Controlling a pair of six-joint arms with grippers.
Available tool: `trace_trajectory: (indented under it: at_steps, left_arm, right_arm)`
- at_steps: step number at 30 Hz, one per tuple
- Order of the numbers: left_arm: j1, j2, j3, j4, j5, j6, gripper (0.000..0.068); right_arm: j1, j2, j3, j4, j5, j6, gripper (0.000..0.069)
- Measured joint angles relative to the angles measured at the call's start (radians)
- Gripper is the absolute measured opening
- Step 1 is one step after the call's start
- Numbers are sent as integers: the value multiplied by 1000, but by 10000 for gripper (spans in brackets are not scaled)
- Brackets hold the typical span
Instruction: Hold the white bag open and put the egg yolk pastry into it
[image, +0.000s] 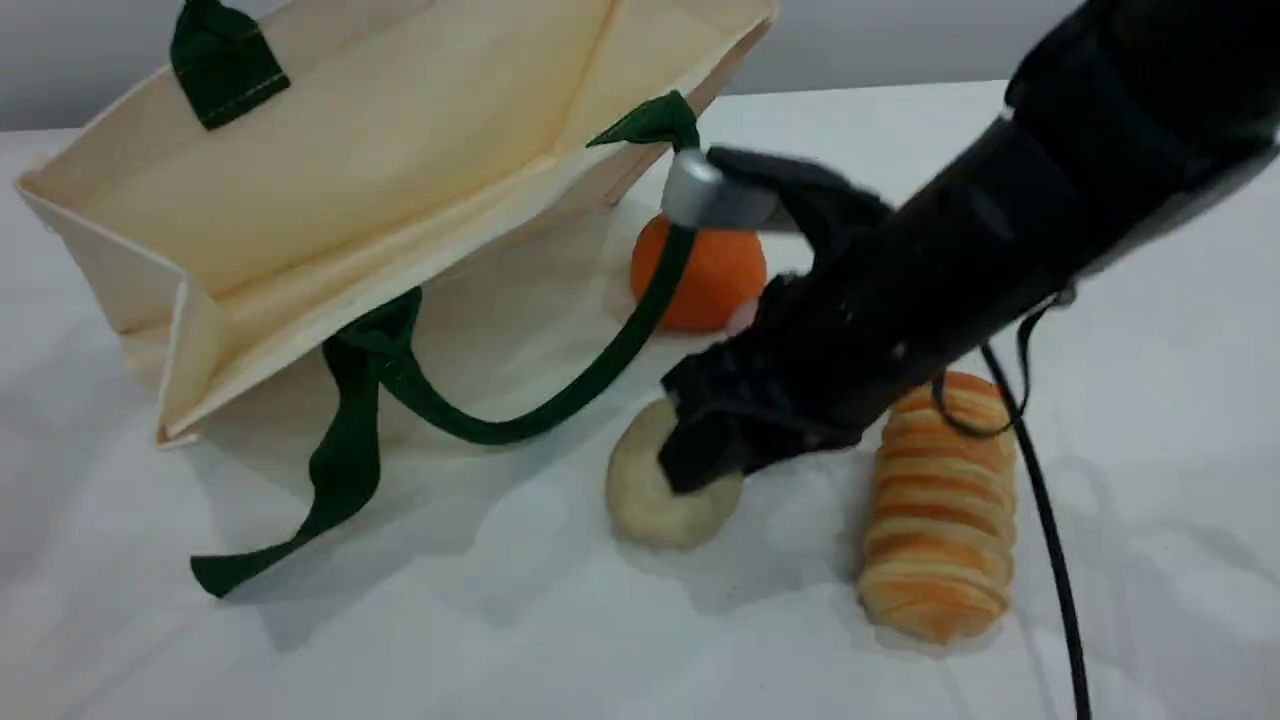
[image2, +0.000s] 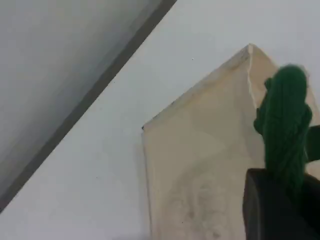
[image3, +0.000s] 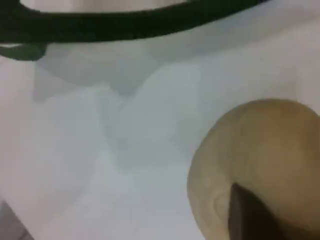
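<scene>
The white bag lies tilted with its mouth wide open toward the camera, and one green handle trails onto the table. In the left wrist view my left gripper is shut on the bag's other green rope handle, holding the bag wall up. The egg yolk pastry rests on the table in front of the bag's mouth. My right gripper reaches in from the right and is shut on the pastry. In the right wrist view a dark fingertip presses the pastry.
An orange round fruit sits behind the right gripper, close to the bag's right corner. A ridged golden bread roll lies just right of the pastry, under the right arm. A black cable hangs from that arm.
</scene>
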Motion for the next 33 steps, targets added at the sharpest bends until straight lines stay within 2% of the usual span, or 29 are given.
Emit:
trace_trajectory:
  at_steps: [7,13,17,20,28,33]
  left_arm:
    - [0,0,-1,1,0,0,103]
    - [-4,0,-1,3,0,-15,103]
    - [-16,0,-1,3,-1,-19,103]
    - [-29,0,-1,5,1,-19,103]
    - [-60,0,-1,6,0,-17,103]
    - [-60,0,-1,5,0,-22,103]
  right_arm:
    - [0,-192,0,-333,-36,273,179]
    - [0,-349,11,-637,-114,531,177]
    - [0,-427,11,-785,-120,658,173]
    - [0,-473,11,-826,-101,703,173]
    - [1,-597,11,-787,-52,703,172]
    - [71,-620,9,-771,-68,684,172]
